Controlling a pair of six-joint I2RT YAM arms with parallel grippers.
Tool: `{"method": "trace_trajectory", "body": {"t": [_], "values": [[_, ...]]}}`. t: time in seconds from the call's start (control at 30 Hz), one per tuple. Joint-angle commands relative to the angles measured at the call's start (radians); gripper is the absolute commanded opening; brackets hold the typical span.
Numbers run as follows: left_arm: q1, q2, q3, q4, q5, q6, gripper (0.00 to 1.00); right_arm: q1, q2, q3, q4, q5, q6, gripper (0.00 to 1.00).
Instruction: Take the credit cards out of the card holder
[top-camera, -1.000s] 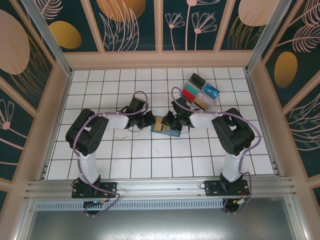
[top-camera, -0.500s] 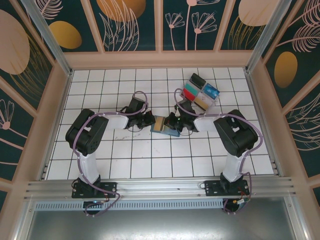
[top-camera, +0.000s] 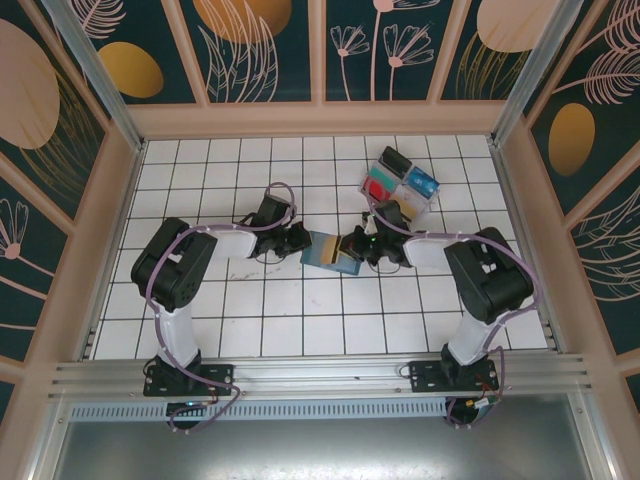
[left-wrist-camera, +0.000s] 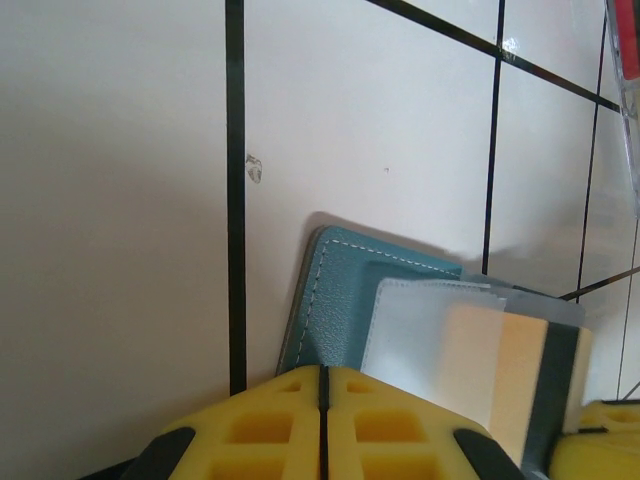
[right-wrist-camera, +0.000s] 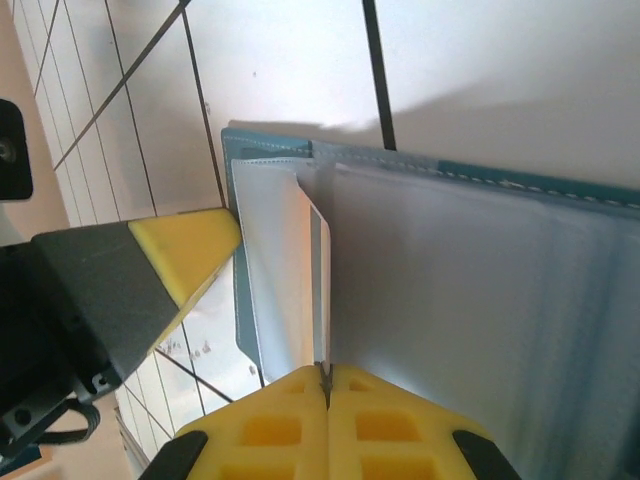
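Note:
The teal card holder (top-camera: 325, 249) lies open on the tiled floor between the two grippers. My left gripper (top-camera: 303, 240) is shut, and its yellow fingertips (left-wrist-camera: 322, 400) sit over the holder's (left-wrist-camera: 340, 285) near edge; whether they pinch it I cannot tell. My right gripper (top-camera: 357, 247) is shut on the edge of a thin tan-orange credit card (right-wrist-camera: 312, 270) with a dark stripe. That card (left-wrist-camera: 500, 360) stands partly out of the holder's (right-wrist-camera: 470, 170) frosted inner slot (left-wrist-camera: 420, 330). The right fingertips (right-wrist-camera: 324, 385) meet on the card's end.
A clear plastic tray (top-camera: 401, 183) with coloured compartments stands just behind the right gripper. Low wooden walls (top-camera: 320, 120) ring the white tiled floor (top-camera: 300, 310). The left finger (right-wrist-camera: 185, 250) shows close beside the holder in the right wrist view.
The right gripper has shut on the card and drawn back to the right, its elbow swinging outward. The left gripper has stayed at the holder's left edge.

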Motion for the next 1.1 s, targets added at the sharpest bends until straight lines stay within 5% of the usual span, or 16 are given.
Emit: {"method": "trace_trajectory", "body": {"t": [0.0, 0.2, 0.33, 0.73, 0.9, 1.07], "values": [[-0.005, 0.021, -0.007, -0.118, -0.016, 0.01, 0.1, -0.021, -0.088, -0.026, -0.111, -0.016, -0.044, 0.0], [-0.004, -0.05, 0.053, -0.121, 0.03, 0.035, 0.15, -0.06, -0.275, -0.016, -0.194, 0.035, -0.152, 0.0], [0.008, -0.121, 0.114, -0.128, 0.07, 0.026, 0.33, -0.083, -0.367, 0.018, -0.189, -0.011, -0.259, 0.0], [0.07, -0.369, 0.023, 0.244, 0.379, -0.096, 0.79, -0.182, -0.347, 0.157, -0.001, -0.403, -0.25, 0.0], [0.068, -0.35, -0.027, 0.516, 0.513, -0.22, 0.8, -0.195, -0.319, 0.194, 0.093, -0.51, -0.176, 0.0], [0.068, -0.326, -0.019, 0.633, 0.556, -0.27, 0.67, -0.193, -0.273, 0.233, 0.163, -0.58, -0.116, 0.0]]}}
